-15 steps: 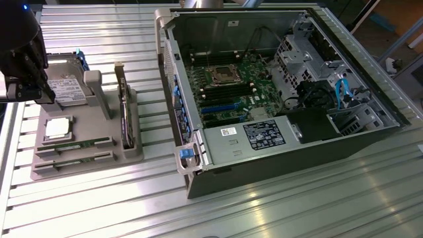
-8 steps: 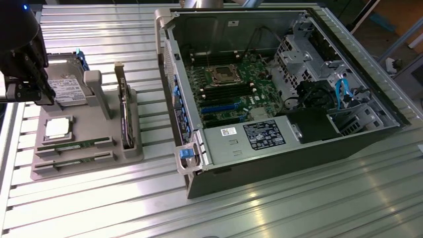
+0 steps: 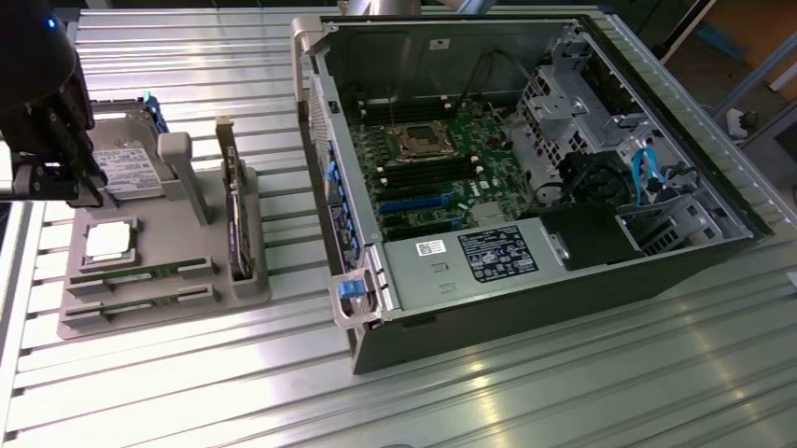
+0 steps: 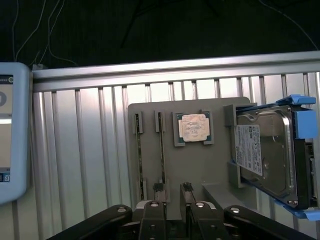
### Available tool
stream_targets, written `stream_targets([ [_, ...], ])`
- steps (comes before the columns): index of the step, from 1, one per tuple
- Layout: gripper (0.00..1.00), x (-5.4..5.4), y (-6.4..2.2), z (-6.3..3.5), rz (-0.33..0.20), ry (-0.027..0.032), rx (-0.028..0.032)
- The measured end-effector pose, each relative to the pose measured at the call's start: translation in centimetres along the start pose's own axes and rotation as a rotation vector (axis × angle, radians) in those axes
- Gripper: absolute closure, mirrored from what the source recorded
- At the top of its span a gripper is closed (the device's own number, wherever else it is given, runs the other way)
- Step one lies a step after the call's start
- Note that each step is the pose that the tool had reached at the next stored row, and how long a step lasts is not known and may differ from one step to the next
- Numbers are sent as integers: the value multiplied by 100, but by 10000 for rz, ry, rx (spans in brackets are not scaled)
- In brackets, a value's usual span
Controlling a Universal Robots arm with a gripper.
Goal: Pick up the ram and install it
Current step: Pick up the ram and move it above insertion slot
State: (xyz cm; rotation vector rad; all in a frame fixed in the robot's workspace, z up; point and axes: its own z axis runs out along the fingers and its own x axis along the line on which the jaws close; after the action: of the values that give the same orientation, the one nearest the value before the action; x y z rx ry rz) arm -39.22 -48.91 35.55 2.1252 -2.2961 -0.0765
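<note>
Two ram sticks, thin and green, lie side by side in slots of a grey holder (image 3: pixel 162 317): one stick (image 3: pixel 140 273) and another (image 3: pixel 140 301) at its near end in the exterior view. The wrist view shows them as narrow strips (image 4: pixel 139 155) (image 4: pixel 161 150). My black gripper (image 3: pixel 75 187) hangs above the holder's far left corner, by the hard drive. In the wrist view the gripper (image 4: pixel 173 190) is open, with only the grey holder (image 4: pixel 210 165) showing between its fingers. One fingertip (image 4: pixel 159 189) lines up with the end of a ram stick in that view; it does not touch it.
The holder also carries a silver hard drive (image 4: pixel 265 150) in a blue frame, a processor chip (image 4: pixel 192 127) and an upright expansion card (image 3: pixel 234 215). An open computer case (image 3: pixel 524 168) with its motherboard (image 3: pixel 430 159) lies at the exterior view's right. A light-blue-edged screen (image 4: pixel 10 135) stands beside the slatted table.
</note>
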Motion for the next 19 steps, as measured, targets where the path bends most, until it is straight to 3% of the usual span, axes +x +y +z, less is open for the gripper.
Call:
stream_targets([
  [19, 74, 104, -16, 220, -13, -10, -1],
])
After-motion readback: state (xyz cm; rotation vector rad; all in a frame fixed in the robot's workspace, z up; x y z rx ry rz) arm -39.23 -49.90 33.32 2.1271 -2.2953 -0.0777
